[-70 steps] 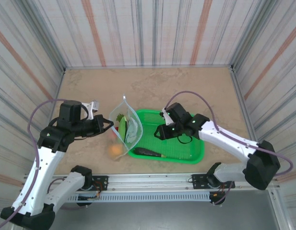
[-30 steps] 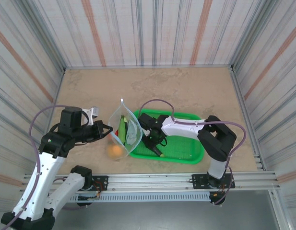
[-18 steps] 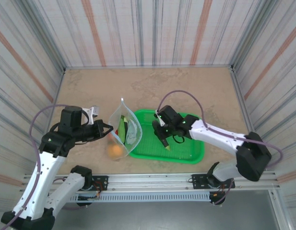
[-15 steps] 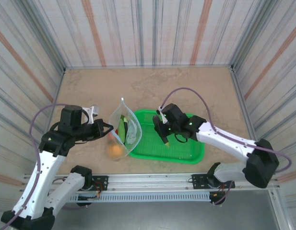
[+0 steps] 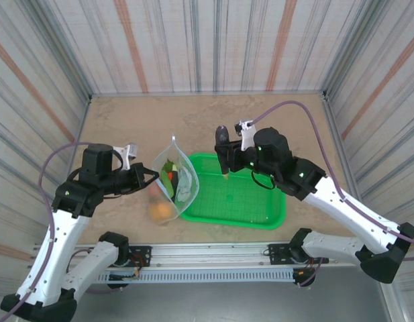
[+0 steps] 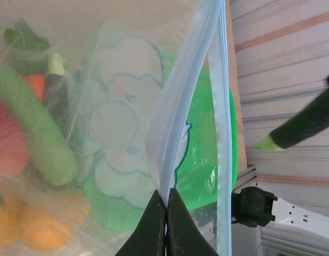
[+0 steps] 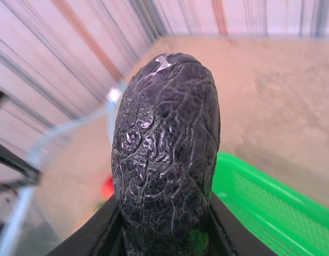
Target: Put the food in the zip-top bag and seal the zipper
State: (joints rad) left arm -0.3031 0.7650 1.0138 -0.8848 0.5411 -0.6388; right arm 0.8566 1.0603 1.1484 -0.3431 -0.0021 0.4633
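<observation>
My left gripper (image 5: pixel 151 178) is shut on the near lip of the zip-top bag (image 5: pixel 180 176), pinching the pale blue zipper strip (image 6: pixel 172 133) between its fingertips (image 6: pixel 156 213). The bag hangs open and upright. Through the plastic I see a green cucumber (image 6: pixel 39 146), a red piece (image 6: pixel 7 146) and orange fruit (image 6: pixel 41 234). My right gripper (image 5: pixel 225 161) is shut on the dark purple eggplant (image 5: pixel 221 134), holding it lifted above the basket's back-left edge, just right of the bag mouth. The wrinkled eggplant (image 7: pixel 167 144) stands between the right fingers (image 7: pixel 108 226).
The green mesh basket (image 5: pixel 260 211) lies right of the bag, its floor bare. Striped walls enclose the tan tabletop (image 5: pixel 193 117) on three sides. A metal rail (image 5: pixel 213 255) runs along the near edge by the arm bases.
The right gripper took the eggplant from the basket's front-left and raised it up and back, toward the bag mouth. The left gripper kept its hold on the bag.
</observation>
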